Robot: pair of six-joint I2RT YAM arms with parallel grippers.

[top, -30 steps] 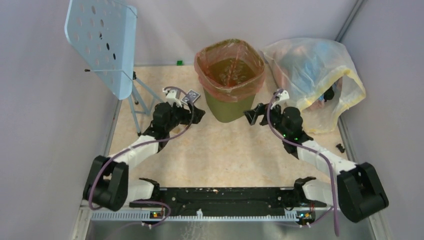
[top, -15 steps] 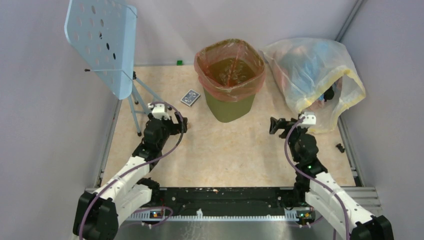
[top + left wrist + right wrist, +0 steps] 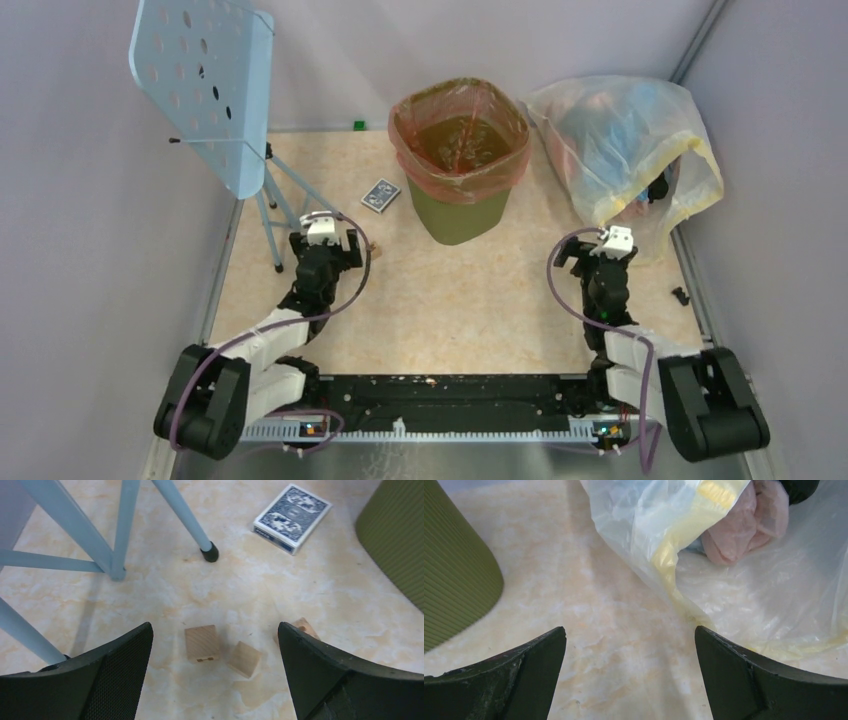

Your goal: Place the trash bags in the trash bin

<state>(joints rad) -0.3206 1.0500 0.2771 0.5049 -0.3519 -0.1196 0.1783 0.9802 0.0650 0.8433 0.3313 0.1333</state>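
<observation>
The olive-green trash bin (image 3: 458,212) stands at the back middle of the table. The red-orange trash bag (image 3: 412,158) lines it, with its edge folded over the rim. The bin's side shows in the left wrist view (image 3: 400,535) and in the right wrist view (image 3: 454,565). My left gripper (image 3: 328,238) is open and empty, low over the table well left of the bin; in its wrist view (image 3: 215,645) it hangs over small wooden blocks. My right gripper (image 3: 592,248) is open and empty, right of the bin; its wrist view (image 3: 630,647) shows bare table between the fingers.
A large clear-yellowish bag (image 3: 630,150) of coloured items lies at the back right, close to my right gripper (image 3: 704,535). A pale blue perforated stand (image 3: 205,80) is at the back left, its legs (image 3: 120,535) near my left gripper. A card deck (image 3: 381,195) and wooden blocks (image 3: 201,642) lie on the table.
Both arms have drawn back from the bin toward their bases. The left gripper moved down and left, the right gripper down and right. The bag stays in the bin.
</observation>
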